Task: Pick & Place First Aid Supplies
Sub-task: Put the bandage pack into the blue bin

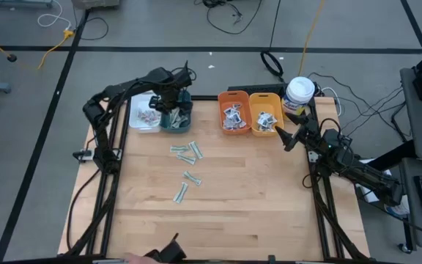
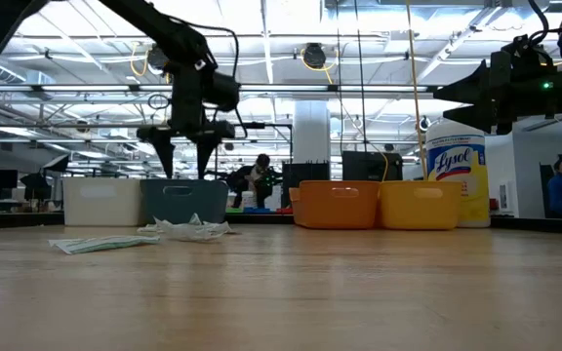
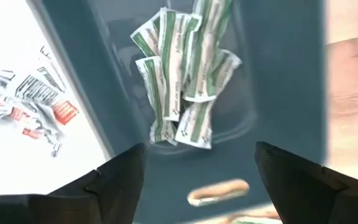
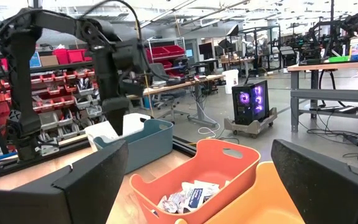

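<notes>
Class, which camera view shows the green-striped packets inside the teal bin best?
The left wrist view: it looks straight down on the green-striped packets piled in the teal bin. The high view shows them tiny; the low and right wrist views show only the bin's wall.

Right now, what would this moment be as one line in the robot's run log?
left gripper: open above teal bin, green strip packets inside | right gripper: open, waiting by yellow bin | green strips on table: unpicked

Four plastic bins stand in a row along the far edge of the wooden table: a white bin touching a teal bin, then, apart from them, an orange bin and a yellow bin side by side. A white Lysol canister stands at the far right corner.
</notes>
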`<state>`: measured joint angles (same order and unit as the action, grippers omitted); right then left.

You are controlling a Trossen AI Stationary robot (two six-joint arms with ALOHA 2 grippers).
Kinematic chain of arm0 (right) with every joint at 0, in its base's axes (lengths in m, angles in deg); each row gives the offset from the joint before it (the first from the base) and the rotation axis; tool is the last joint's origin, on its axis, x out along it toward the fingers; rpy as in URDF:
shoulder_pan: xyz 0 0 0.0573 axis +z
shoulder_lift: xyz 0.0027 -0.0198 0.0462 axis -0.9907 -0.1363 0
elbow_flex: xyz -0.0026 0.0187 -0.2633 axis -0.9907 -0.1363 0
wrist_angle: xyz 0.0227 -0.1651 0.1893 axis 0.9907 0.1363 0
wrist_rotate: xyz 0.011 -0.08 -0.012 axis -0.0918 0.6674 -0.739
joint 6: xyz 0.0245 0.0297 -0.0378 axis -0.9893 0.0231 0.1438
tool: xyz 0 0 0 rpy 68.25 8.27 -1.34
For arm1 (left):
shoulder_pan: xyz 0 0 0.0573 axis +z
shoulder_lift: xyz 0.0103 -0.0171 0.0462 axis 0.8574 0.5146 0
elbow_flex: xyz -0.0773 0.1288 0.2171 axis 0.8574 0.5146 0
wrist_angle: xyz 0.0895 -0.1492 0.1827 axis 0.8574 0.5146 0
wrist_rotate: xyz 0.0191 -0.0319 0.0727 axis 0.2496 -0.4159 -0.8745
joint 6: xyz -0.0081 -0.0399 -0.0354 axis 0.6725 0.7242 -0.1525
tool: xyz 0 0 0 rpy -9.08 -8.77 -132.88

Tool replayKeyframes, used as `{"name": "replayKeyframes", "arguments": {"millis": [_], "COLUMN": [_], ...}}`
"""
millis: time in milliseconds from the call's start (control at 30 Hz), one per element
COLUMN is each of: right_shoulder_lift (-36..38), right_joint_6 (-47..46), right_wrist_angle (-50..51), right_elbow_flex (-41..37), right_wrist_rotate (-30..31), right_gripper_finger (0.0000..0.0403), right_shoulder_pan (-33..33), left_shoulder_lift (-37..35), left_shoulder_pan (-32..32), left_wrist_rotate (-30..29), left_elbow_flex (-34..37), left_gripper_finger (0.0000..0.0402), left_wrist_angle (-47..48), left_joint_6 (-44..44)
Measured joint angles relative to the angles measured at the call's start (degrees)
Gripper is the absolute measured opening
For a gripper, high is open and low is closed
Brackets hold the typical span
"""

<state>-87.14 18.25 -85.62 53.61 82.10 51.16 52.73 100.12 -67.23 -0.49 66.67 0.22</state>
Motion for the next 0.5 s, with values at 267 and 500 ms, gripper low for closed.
{"name": "replayKeyframes", "arguments": {"millis": [267, 500], "right_shoulder_lift": [0.0, 0.0], "right_joint_6": [0.01, 0.01], "right_wrist_angle": [0.01, 0.0], "right_elbow_flex": [0.0, -0.01], "right_wrist_rotate": [0.01, 0.0], "right_gripper_finger": [0.0392, 0.0392], "right_shoulder_pan": [-0.02, -0.02], "left_shoulder_lift": [-2.05, -4.67], "left_shoulder_pan": [-7.97, -20.58], "left_wrist_rotate": [-0.12, 0.03], "left_elbow_flex": [0.01, 4.75], "left_gripper_finger": [0.0301, 0.0284], "left_wrist_angle": [0.06, -1.99], "left_joint_6": [3.67, 10.03]}}
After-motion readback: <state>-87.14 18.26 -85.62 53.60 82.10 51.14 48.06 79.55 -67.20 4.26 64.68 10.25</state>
